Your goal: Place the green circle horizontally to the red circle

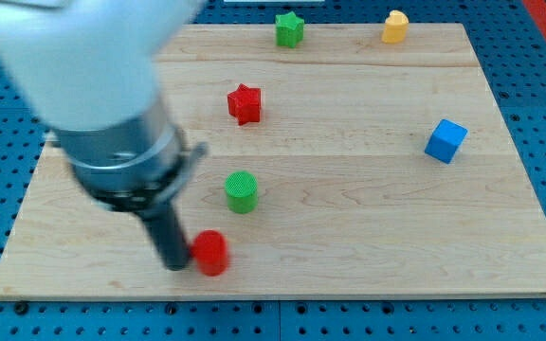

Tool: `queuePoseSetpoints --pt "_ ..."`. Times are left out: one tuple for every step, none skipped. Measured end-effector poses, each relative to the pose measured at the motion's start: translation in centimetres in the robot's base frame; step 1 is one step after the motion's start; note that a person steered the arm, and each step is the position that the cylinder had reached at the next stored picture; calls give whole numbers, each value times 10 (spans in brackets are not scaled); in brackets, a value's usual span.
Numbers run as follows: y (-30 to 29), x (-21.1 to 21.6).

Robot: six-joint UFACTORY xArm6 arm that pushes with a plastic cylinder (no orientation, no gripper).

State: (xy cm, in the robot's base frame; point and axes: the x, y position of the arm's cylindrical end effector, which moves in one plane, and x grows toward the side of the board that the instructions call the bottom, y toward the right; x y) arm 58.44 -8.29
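The green circle (241, 190) stands on the wooden board (349, 218) left of centre. The red circle (210, 252) stands below it and slightly to the view's left, near the board's bottom edge. My tip (175, 264) is down on the board, touching or almost touching the red circle's left side. The green circle is up and to the right of the tip, apart from it. The arm's blurred white and grey body fills the view's upper left.
A red star (244, 103) lies above the green circle. A green star (289, 29) and a yellow block (395, 26) sit at the board's top edge. A blue cube (445, 140) lies at the right.
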Motion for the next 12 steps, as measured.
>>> queuePoseSetpoints --pt "2 1" --pt "25 -2" --pt "10 -2" --pt "-47 -24" --pt "-99 -42" --pt "-99 -56" --pt "-84 -80" --pt "-49 -90" --pt "-38 -90" --pt "-38 -90" --pt "-26 -90" --pt "8 -84"
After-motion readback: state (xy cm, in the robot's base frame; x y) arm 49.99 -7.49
